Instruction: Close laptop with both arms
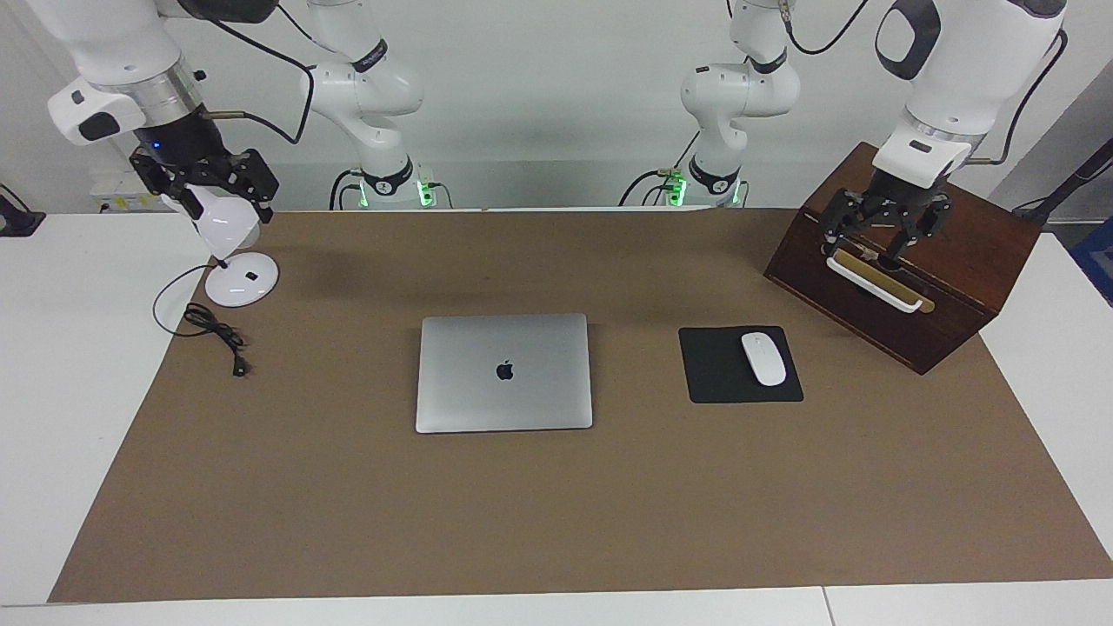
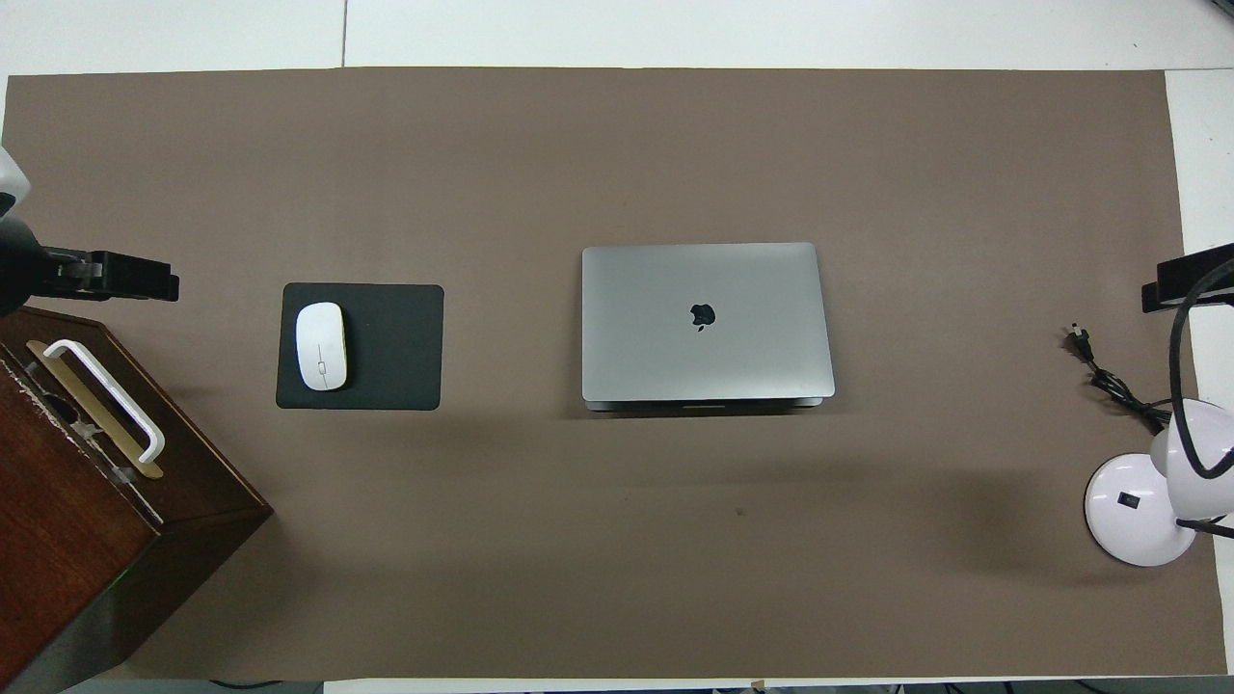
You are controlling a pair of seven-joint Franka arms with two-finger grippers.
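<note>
The silver-grey laptop lies flat in the middle of the brown mat, its lid down and the dark apple logo facing up. Neither gripper touches it. My left gripper hangs open beside the wooden box at the left arm's end of the table. At the right arm's end, my right gripper hangs open beside the white desk lamp's head. Both arms are raised and wait.
A black mouse pad with a white mouse lies beside the laptop toward the left arm's end. The dark wooden box stands at that end. The lamp's base and black cable lie at the other end.
</note>
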